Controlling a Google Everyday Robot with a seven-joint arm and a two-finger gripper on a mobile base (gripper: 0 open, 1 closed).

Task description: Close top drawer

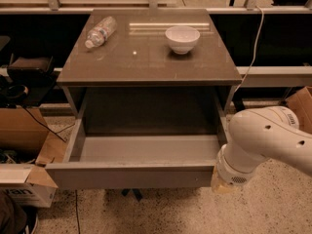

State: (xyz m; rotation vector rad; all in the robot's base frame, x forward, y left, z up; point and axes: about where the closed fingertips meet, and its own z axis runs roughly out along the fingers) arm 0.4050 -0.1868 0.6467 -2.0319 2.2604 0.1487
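The top drawer is a wide, shallow grey drawer pulled far out of the grey cabinet, and its inside is empty. Its plain flat front faces me at the bottom of the camera view. My white arm comes in from the right. Its wrist end with the gripper sits against the right end of the drawer front, and the gripper itself is mostly hidden behind the wrist.
A white bowl and a lying plastic water bottle rest on the cabinet top. Cardboard boxes stand on the floor at the left, another box at the right. Cables run across the floor and behind the cabinet.
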